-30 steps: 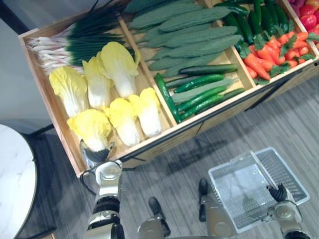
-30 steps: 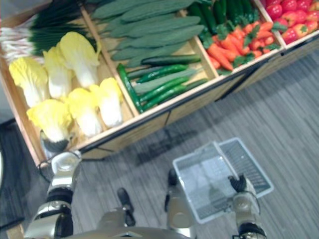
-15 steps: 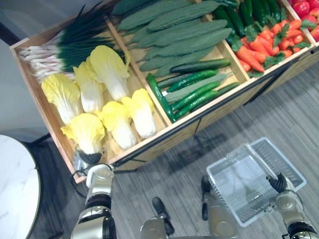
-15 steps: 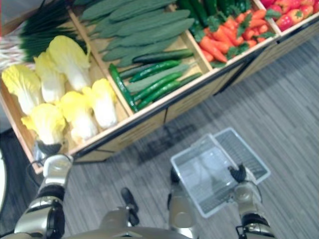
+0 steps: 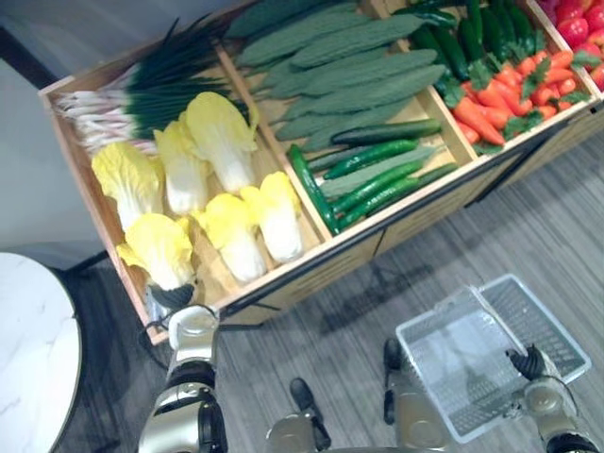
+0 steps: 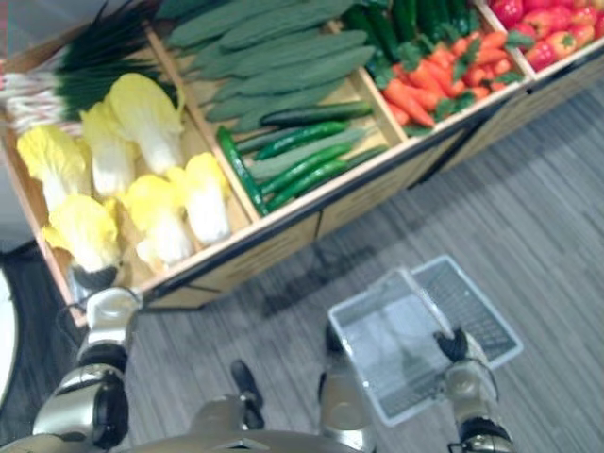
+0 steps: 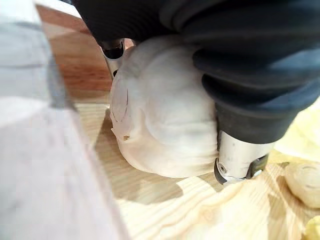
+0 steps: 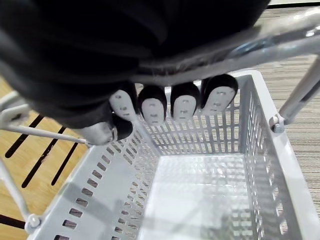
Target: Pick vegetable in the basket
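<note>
A napa cabbage (image 5: 160, 250) with yellow leaves and a white base (image 7: 160, 125) lies in the near left corner of the wooden stand (image 5: 283, 276). My left hand (image 5: 176, 294) is at its base, and in the left wrist view its fingers (image 7: 241, 165) are curled round the white base. A grey plastic basket (image 5: 427, 328) hangs low over the floor at the right. My right hand (image 5: 534, 364) is shut on the basket's metal handle (image 8: 280, 35), with its fingers (image 8: 185, 104) wrapped over it. The basket's floor (image 8: 200, 195) is bare.
Several more cabbages (image 5: 226, 142) share the left compartment with green onions (image 5: 142, 90). Cucumbers (image 5: 377, 175) and bumpy green gourds (image 5: 349, 66) fill the middle, and carrots (image 5: 491, 99) and red peppers (image 5: 571, 28) the right. A white round table (image 5: 33, 349) stands at lower left.
The whole picture has shifted a little, so the camera moved. My left hand stays at the cabbage's base and my right hand keeps hold of the basket's handle.
</note>
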Controlling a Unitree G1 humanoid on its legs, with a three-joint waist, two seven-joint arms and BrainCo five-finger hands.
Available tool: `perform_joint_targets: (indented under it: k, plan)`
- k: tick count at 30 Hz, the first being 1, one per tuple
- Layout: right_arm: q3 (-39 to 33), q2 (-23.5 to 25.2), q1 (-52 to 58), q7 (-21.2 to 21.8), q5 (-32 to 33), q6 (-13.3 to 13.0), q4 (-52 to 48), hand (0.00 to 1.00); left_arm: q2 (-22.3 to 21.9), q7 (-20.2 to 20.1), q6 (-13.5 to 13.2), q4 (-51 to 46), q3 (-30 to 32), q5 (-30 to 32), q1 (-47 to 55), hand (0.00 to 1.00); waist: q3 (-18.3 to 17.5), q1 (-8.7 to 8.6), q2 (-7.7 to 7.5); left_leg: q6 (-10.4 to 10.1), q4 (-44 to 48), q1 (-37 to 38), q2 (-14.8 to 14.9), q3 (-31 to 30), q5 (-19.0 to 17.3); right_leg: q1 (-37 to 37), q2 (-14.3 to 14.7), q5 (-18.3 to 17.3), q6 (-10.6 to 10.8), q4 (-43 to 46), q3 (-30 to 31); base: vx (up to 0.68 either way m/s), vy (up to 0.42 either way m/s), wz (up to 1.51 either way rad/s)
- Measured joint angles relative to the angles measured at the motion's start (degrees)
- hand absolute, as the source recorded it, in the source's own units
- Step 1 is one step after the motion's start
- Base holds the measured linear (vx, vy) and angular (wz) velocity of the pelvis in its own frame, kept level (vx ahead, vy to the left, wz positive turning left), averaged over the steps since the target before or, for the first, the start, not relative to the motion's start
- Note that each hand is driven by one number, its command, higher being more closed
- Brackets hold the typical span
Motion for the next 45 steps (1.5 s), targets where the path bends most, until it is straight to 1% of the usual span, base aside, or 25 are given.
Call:
perform_joint_targets:
  k: [1, 3, 6, 9, 12, 15, 16, 22, 26, 31, 34, 38, 41, 43, 44, 45]
  plan:
    - [-0.6, 0.5, 0.0, 0.0, 0.0, 0.4, 0.3, 1.0, -1.4, 0.1, -0.6, -1.7, 0.0, -1.5, 1.4, 1.0, -0.1, -0.01, -0.16, 0.0, -0.1, 0.2, -0.1, -0.1, 0.0, 0.3, -0.1, 0.0, 0.0, 0.0, -0.1, 0.01, -0.014, 0.12]
    - [-2.2, 1.6, 0.1, 0.1, 0.0, 0.9, 0.4, 1.0, -2.7, 0.9, -1.5, -4.0, -0.1, -1.8, 2.7, 1.0, -0.2, -0.01, -0.4, 0.0, 0.0, 0.5, -0.2, -0.3, 0.0, 0.8, -0.2, 0.0, 0.0, -0.1, -0.3, -0.01, -0.014, 0.06]
    - [-2.3, 2.5, 1.0, 0.2, 0.0, 1.0, 0.5, 1.0, -4.2, 1.3, -2.8, -6.6, -0.2, -3.9, 3.8, 1.0, -0.3, -0.06, -0.56, 0.2, 0.1, 0.6, -0.2, -1.2, 0.1, 1.4, -0.3, 0.0, 0.0, -0.1, -1.0, -0.02, -0.025, 0.11]
    - [-2.8, 3.8, 1.9, 0.2, 0.0, 1.0, 0.5, 1.0, -5.3, 1.8, -3.1, -9.2, -0.3, -4.0, 5.4, 1.0, -0.8, -0.01, -0.92, 0.3, 0.1, 0.8, 0.0, -1.6, 0.2, 1.9, -0.1, 0.0, 0.0, -0.2, -1.5, -0.02, -0.035, 0.08]
    - [-3.1, 4.4, 2.7, 0.3, 0.0, 1.5, 0.5, 1.0, -6.5, 1.8, -3.9, -11.5, -0.2, -6.2, 7.0, 1.0, -1.7, 0.03, -1.17, 0.3, 0.0, 1.1, 0.0, -1.8, 0.2, 2.3, -0.2, 0.0, 0.0, -0.3, -1.6, 0.0, 0.0, 0.0]
    - [-4.1, 4.9, 3.3, 0.5, -0.1, 1.8, 0.4, 1.0, -7.2, 1.8, -4.2, -13.2, -0.2, -6.5, 8.6, 1.0, -2.5, 0.03, -1.52, 0.3, 0.0, 1.4, 0.0, -1.9, 0.2, 2.7, -0.1, 0.0, 0.0, -0.4, -1.8, 0.0, 0.0, 0.0]
    - [-4.4, 5.4, 3.6, 0.5, -0.1, 1.9, 0.4, 1.0, -7.5, 1.9, -4.3, -14.4, -0.2, -7.7, 9.2, 1.0, -2.8, 0.05, -1.75, 0.3, 0.0, 1.4, 0.1, -2.0, 0.2, 2.7, -0.1, 0.0, 0.0, -0.4, -1.9, 0.0, 0.0, 0.0]
    - [-4.4, 6.6, 4.6, 0.6, -0.3, 2.0, 0.4, 1.0, -8.9, 2.9, -4.5, -20.2, 0.0, -10.1, 12.4, 1.0, -4.7, 0.07, -2.92, 0.4, 0.0, 1.4, 0.1, -2.4, 0.3, 2.9, -0.2, 0.0, 0.0, -0.4, -2.2, 0.0, -0.008, 0.02]
    - [-4.6, 6.6, 5.7, 0.6, -0.3, 2.0, 0.4, 1.0, -9.5, 3.9, -4.6, -26.6, 0.0, -10.0, 13.9, 1.0, -6.0, 0.21, -2.99, 0.4, 0.0, 1.4, 0.0, -3.2, 0.3, 3.6, -0.3, 0.0, 0.0, -0.7, -2.9, -0.01, -0.024, 0.1]
    - [-4.9, 6.4, 5.8, 0.7, -0.3, 1.9, 0.4, 1.0, -9.5, 3.6, -4.7, -33.7, -0.6, -9.3, 15.4, 1.0, -6.9, 0.13, -2.81, 0.5, 0.0, 1.4, -0.1, -3.2, 0.3, 3.6, -0.4, 0.0, 0.0, -0.7, -2.9, 0.0, -0.005, 0.01]
    - [-5.0, 5.6, 6.2, 1.2, -0.3, 1.9, -0.4, 1.0, -9.0, 2.6, -4.8, -39.1, -1.1, -5.2, 15.7, 1.0, -7.5, 0.05, -2.61, 0.5, 0.0, 1.6, -0.1, -3.1, 0.3, 3.6, -0.4, 0.0, 0.0, -0.7, -2.7, 0.0, -0.006, -0.02]
    - [-4.8, 2.6, 5.9, 2.4, -0.3, 1.4, -0.9, 1.0, -7.4, 1.5, -4.9, -42.6, -3.1, -3.0, 15.9, 1.0, -7.7, 0.01, -2.19, 0.4, 0.0, 2.3, -0.2, -2.1, 0.1, 3.6, -0.3, 0.0, 0.0, -0.5, -1.6, -0.01, -0.017, -0.13]
    - [-3.6, -1.0, 6.1, 2.7, -0.3, 1.2, -3.3, 1.0, -5.2, -1.1, -5.4, -45.0, -6.8, -0.7, 17.7, 1.0, -8.4, -0.16, -1.46, 0.3, 0.1, 3.1, -0.2, -0.8, -0.4, 3.5, -0.1, 0.0, 0.0, -0.5, -0.2, 0.0, -0.017, -0.25]
    - [-1.0, -4.1, 6.2, 3.1, -0.3, 0.6, -5.1, 1.0, -2.7, -3.7, -6.8, -46.9, -11.3, -0.4, 18.9, 1.0, -8.6, -0.3, -1.09, 0.2, 0.2, 3.8, -0.1, 0.6, -0.8, 3.4, 0.2, 0.0, 0.1, -0.5, 1.1, 0.01, -0.017, -0.28]
    - [-0.1, -4.9, 6.1, 3.2, -0.3, 0.5, -5.5, 1.0, -2.1, -4.6, -7.3, -47.1, -12.4, -0.4, 19.1, 1.0, -8.6, -0.41, -1.03, 0.2, 0.2, 3.9, -0.1, 0.9, -0.9, 3.4, 0.3, 0.0, 0.1, -0.5, 1.5, 0.0, -0.017, -0.35]
    - [1.7, -6.5, 5.8, 4.0, -0.3, 0.1, -6.5, 1.0, -0.8, -6.4, -7.8, -47.9, -14.8, -0.4, 19.6, 1.0, -8.7, -0.21, -0.99, 0.1, 0.1, 4.5, -0.2, 2.1, -1.3, 3.1, 0.5, 0.2, 0.3, -0.6, 2.9, 0.0, -0.01, -0.53]
